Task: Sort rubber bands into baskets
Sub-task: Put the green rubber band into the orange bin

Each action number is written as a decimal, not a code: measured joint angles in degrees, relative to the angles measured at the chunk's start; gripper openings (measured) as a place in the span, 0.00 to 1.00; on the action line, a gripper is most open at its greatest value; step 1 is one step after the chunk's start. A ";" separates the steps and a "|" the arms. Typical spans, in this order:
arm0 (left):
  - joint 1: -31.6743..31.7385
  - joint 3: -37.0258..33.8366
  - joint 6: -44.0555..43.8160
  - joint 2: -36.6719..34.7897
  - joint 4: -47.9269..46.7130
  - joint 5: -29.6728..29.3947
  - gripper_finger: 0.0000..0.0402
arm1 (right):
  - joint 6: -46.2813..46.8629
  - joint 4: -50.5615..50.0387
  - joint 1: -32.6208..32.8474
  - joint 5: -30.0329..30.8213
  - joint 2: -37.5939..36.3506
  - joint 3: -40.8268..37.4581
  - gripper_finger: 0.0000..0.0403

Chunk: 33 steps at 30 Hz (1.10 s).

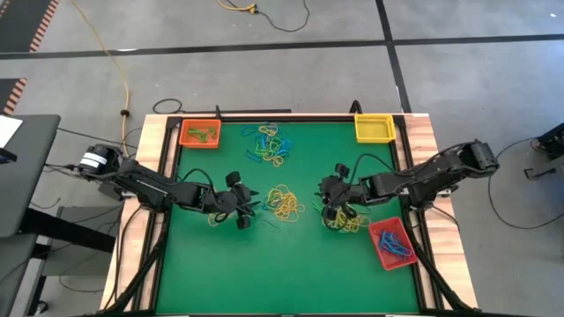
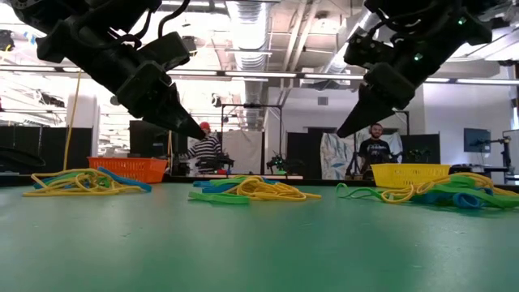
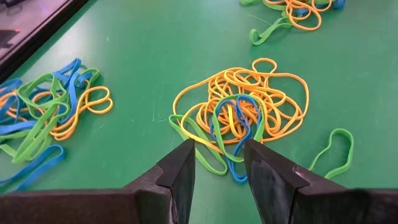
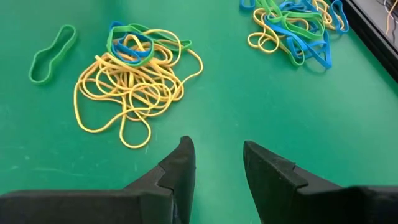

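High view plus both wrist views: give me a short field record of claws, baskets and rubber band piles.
left claw: open, empty, just short of the centre pile
right claw: open, empty, over bare mat
orange plastic basket: far left corner, holds green bands
yellow plastic basket: far right corner
red plastic basket: right edge, holds blue bands
centre pile of thin elastic bands: mostly yellow, unsorted

No legible text, label, brand, number or sign appears in any view. The bench (image 1: 291,255), the baskets (image 1: 374,129) and the rubber bands (image 3: 249,106) carry no readable markings; background room surfaces show nothing decipherable.
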 joint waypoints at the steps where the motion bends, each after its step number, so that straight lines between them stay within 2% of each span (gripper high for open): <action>1: 0.02 0.13 0.51 0.00 0.28 -0.04 0.32 | 0.19 0.00 0.24 0.02 0.00 0.00 0.41; 5: 0.32 0.58 2.78 0.00 0.99 1.88 0.32 | 0.26 0.67 1.06 0.00 0.00 0.00 0.41; 8: 0.26 0.68 8.40 0.00 2.30 4.53 0.32 | 0.24 1.72 1.39 0.00 0.00 0.00 0.41; 11: 0.90 0.68 11.91 0.00 2.43 4.31 0.32 | 0.02 2.18 1.35 0.00 0.00 0.00 0.41; 13: 2.18 0.68 10.79 0.00 2.41 4.91 0.32 | 0.02 2.49 1.35 0.00 0.00 0.00 0.41; 18: 5.66 0.68 6.75 0.00 2.42 14.39 0.32 | -1.00 3.51 1.35 0.00 0.00 0.00 0.41; 23: 6.41 1.32 6.22 0.37 2.63 15.23 0.32 | -3.02 5.15 1.35 0.00 0.00 0.00 0.41; 28: 7.81 5.64 5.24 8.52 2.36 21.22 0.32 | -4.12 6.08 1.35 0.00 0.00 0.00 0.41; 33: 9.33 11.35 5.04 14.48 -2.99 20.58 0.32 | -4.22 6.14 1.51 0.00 0.00 0.00 0.41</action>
